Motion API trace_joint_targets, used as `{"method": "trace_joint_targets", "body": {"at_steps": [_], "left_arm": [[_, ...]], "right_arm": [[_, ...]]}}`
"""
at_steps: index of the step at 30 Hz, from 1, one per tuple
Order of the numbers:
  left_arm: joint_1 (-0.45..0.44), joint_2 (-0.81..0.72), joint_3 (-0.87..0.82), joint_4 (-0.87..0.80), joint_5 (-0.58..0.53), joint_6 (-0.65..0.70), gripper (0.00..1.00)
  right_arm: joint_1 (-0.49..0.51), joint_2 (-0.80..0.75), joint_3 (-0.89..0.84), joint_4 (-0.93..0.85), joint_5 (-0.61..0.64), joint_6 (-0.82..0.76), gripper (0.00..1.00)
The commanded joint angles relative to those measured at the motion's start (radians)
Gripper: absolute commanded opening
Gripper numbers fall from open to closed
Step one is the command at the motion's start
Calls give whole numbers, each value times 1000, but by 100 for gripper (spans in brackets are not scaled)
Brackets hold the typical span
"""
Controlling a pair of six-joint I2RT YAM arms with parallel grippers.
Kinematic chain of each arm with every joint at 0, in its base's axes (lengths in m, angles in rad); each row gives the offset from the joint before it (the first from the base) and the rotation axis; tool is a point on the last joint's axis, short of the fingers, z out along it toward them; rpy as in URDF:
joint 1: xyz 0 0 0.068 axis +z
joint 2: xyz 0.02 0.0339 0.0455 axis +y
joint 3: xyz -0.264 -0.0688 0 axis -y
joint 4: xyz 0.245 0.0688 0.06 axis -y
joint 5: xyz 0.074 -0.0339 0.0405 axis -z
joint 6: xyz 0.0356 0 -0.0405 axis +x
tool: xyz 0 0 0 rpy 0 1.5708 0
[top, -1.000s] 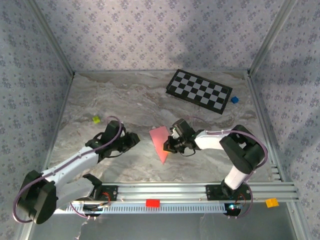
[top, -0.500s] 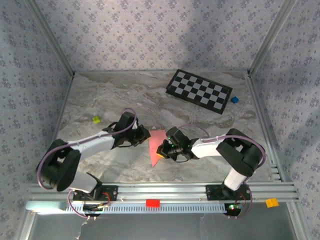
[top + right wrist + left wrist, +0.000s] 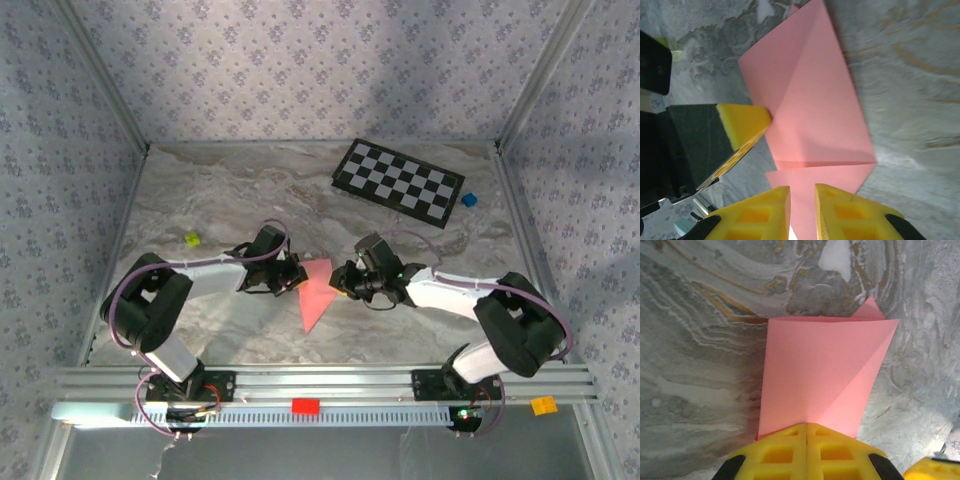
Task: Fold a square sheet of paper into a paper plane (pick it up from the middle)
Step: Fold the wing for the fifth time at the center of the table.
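Square sheet of paper [image 3: 316, 292], partly folded, sits mid-table [image 3: 220, 200], left gripper [image 3: 806, 435] clamped on its left edge, right gripper [image 3: 802, 202] barely apart at its right; a one-sided pull could drag or unfold it.

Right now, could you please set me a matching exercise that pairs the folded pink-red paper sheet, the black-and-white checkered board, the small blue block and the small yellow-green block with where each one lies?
Things:
1. folded pink-red paper sheet
2. black-and-white checkered board
3. small blue block
4. small yellow-green block

Places:
A. just off the board's right corner
B. middle of the marbled table
C. alone on the left side
D. far side, right of centre

Pairs: 1-B, 2-D, 3-A, 4-C
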Motion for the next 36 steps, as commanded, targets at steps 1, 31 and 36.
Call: {"method": "trace_joint_targets", "body": {"at_steps": [1,31,36], "left_arm": [[5,23,-21,21,-2,17,4],[46,26,-140,159,47,9,0],[48,39,-125,156,55,12,0]], "right_arm": [[-20,26,0,-62,-58,-74,22],[-85,206,97,38,-213,-128,36],[-92,216,102,56,-219,-149,37]]}}
